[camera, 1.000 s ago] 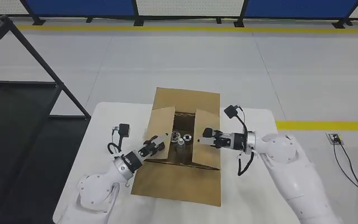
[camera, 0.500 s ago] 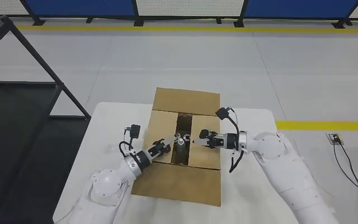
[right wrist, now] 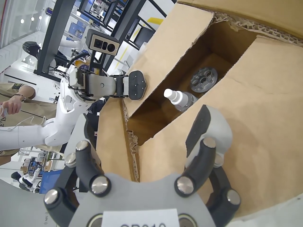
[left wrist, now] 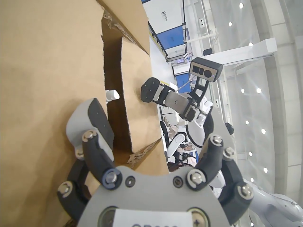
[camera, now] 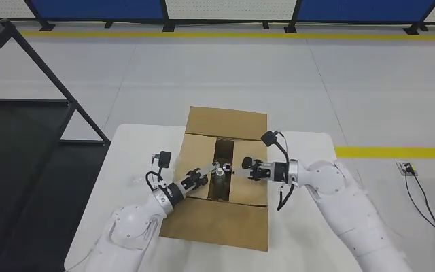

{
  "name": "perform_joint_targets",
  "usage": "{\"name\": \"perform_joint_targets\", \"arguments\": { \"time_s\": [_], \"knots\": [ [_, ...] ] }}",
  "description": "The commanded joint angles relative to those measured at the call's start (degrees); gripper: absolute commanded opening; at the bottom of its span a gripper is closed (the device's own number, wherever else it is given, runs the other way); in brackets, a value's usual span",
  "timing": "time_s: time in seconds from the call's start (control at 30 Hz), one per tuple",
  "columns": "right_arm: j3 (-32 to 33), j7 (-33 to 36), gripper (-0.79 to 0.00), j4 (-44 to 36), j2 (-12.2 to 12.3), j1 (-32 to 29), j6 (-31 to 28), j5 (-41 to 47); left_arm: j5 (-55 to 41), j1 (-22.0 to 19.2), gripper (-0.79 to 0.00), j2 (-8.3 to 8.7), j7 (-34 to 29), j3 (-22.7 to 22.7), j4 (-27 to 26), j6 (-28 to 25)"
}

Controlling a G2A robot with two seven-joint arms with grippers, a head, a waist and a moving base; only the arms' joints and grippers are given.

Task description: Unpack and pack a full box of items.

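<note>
1. Cardboard box, brown and corrugated, sits at the centre of the top view on a white table. Its far and near flaps are folded outward.
2. Two side flaps, the left flap and the right flap, lean in over the opening and leave a dark slot between them.
3. Through that slot, the right wrist view shows a clear spray bottle with a white cap. Just beyond it lies a grey round metal disc with holes. Both are inside the box.
4. Left gripper sits left of the slot in the top view, spread wide with nothing in its grasp. In its own wrist view one dark finger pad lies against the left flap near the flap's free edge.
5. Right gripper sits right of the slot, likewise spread wide and empty. One finger rests on the right flap, just beside the gap where the bottle shows.
6. The two grippers face each other across the slot, near but apart — the bottle stands in the box below and between them.
</note>
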Motion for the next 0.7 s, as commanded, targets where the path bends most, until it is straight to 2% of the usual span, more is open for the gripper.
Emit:
{"name": "perform_joint_targets", "arguments": {
  "time_s": [0.0,0.27,0.5,0.67],
  "knots": [
    [0.7,-0.6,0.0,-0.1,0.1,-0.2,-0.5,1.6,-0.1,0.5,0.0,0.12,0.3,-0.5,-1.1,-0.6],
    [2.5,-4.8,0.0,1.7,0.2,0.8,1.4,5.2,-2.5,4.0,0.0,0.87,0.3,-4.6,-8.4,-3.9],
    [3.1,-14.4,0.0,8.6,-0.4,4.5,3.5,2.6,-7.4,10.2,0.0,2.09,-3.2,-12.4,-14.8,-6.9],
    [2.3,-21.0,0.0,13.6,-1.1,7.5,4.5,-0.6,-10.5,15.0,0.0,3.07,-7.8,-18.4,-15.2,-9.9]
  ]
}}
